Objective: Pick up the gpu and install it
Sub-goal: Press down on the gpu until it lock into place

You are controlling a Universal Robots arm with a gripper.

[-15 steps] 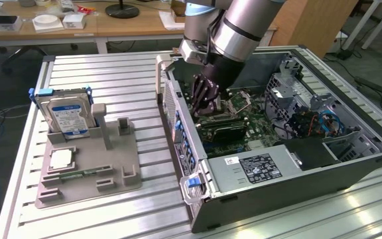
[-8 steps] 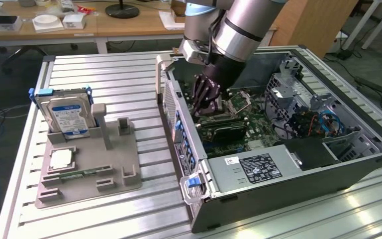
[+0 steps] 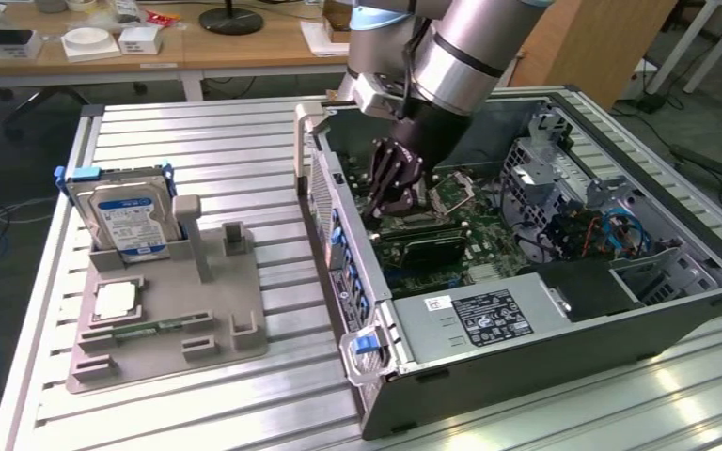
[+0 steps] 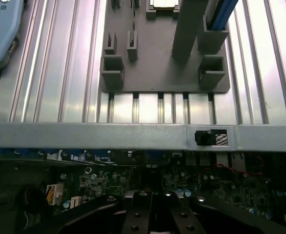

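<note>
The hand point(image 3: 393, 193), fingers together, reaches into the open computer case point(image 3: 662, 319) at centre frame, just above the motherboard. The hard drive point(image 3: 129, 218) stands at left on the worktop point(image 3: 211, 132).

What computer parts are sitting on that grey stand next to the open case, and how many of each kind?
Hard drive: 1
Square silver chip: 1
Green memory strip: 1
Total: 3

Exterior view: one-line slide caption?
Shut gripper lowered inside the open PC case over the motherboard; hard drive standing in the gray holder.
</note>
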